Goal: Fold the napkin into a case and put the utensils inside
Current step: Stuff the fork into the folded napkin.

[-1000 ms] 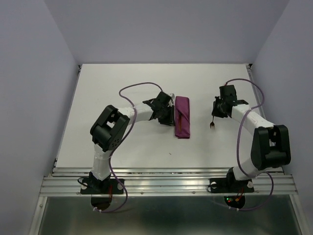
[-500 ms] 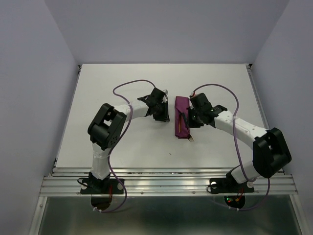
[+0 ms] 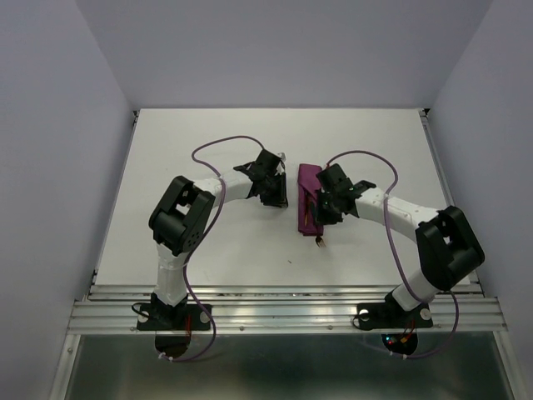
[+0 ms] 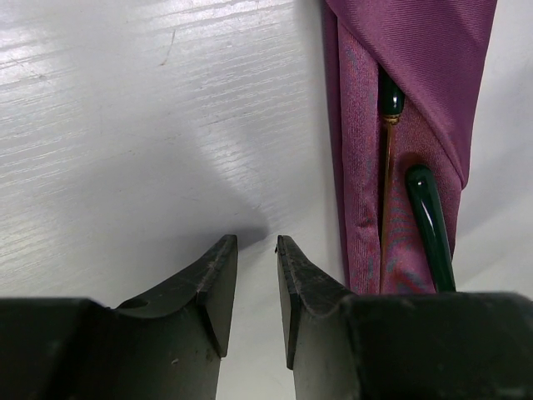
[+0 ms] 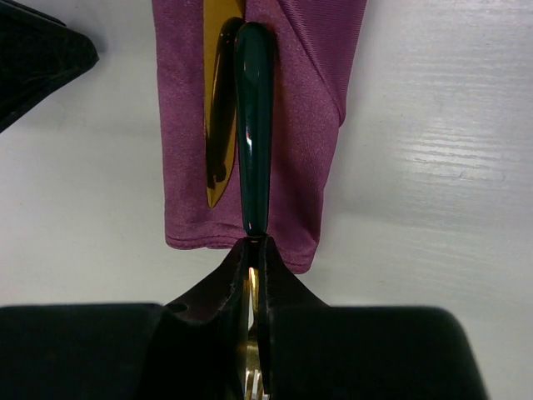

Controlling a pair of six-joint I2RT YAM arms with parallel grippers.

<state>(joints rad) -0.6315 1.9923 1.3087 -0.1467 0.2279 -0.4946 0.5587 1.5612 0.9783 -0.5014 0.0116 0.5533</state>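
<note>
Right wrist view: right gripper (image 5: 254, 250), off to the side a second ago, is now at the case (image 5: 304, 167). It is clamped on the fork (image 5: 254, 125), whose handle lies beside the knife (image 5: 218, 125). Left gripper (image 4: 256, 275) is narrowly parted and empty, over the worktop (image 4: 125, 125) just beside the case. Last utensil is probably going in.

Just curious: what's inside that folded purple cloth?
A gold knife blade and a second utensil, held by the right tool, lie in the case. Its flap hides the knife's handle end.
</note>
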